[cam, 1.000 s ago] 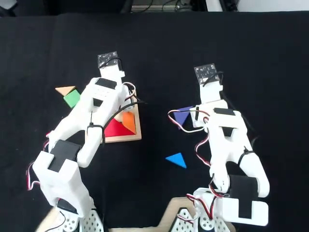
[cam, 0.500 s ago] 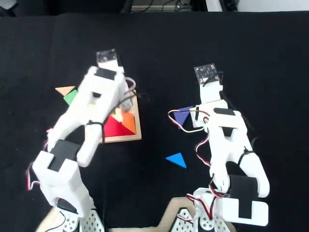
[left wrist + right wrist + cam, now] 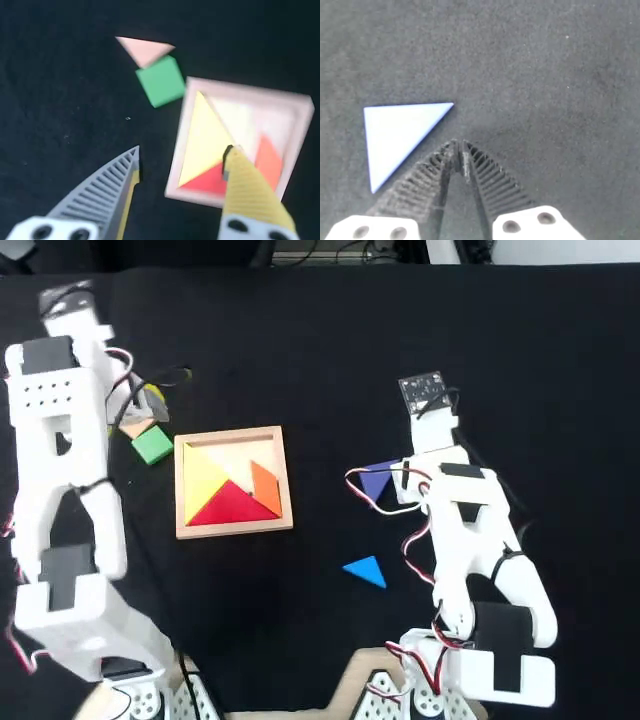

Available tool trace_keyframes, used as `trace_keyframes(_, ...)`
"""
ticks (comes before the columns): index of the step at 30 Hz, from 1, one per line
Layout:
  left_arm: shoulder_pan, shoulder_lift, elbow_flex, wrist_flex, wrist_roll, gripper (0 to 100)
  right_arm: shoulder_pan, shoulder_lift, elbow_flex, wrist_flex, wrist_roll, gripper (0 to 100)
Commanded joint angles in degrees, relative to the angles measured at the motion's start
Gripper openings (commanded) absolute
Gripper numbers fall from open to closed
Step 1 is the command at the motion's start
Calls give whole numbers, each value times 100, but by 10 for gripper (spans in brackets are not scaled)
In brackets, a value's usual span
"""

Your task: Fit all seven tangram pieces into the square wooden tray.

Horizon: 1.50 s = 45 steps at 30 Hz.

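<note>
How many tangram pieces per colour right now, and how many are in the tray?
yellow triangle: 1
red triangle: 1
orange piece: 1
green square: 1
tan triangle: 1
purple triangle: 1
blue triangle: 1
Total: 7. Yellow, red and orange make 3 in the tray; the other 4 lie on the table.

A black tabletop (image 3: 330, 340) bears a square wooden tray (image 3: 232, 431), green square block (image 3: 152, 445) and peach triangle (image 3: 135, 427) toward its left edge, with an indigo triangle (image 3: 377, 478) and a blue triangle (image 3: 366, 571) near the middle.
</note>
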Motion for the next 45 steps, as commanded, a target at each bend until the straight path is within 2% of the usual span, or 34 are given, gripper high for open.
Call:
trace_keyframes(1,-66,589,-31,-721,1433,282,-79,-4,-13,-97,-18,11)
trace_keyframes(7,-207,1538,-646,-1547,1697,280,-70,-4,13,-105,-9,11)
trace_keyframes(13,-505,2523,-1007,-1556,3807,255,-70,-4,13,-105,-9,11)
trace_keyframes(15,-505,2760,-1200,-1547,4123,248,-70,-4,13,-105,-9,11)
trace_keyframes(23,-409,3191,-2079,-1556,4211,245,-70,-4,13,-105,-9,11)
trace_keyframes(31,-286,3851,-2211,-1767,4853,245,-70,-4,13,-105,-9,11)
trace_keyframes(40,-409,3921,-2202,-1749,4756,245,-70,-4,13,-105,-9,11)
trace_keyframes(45,-347,3921,-2264,-1864,4009,245,-70,-4,13,-105,-9,11)
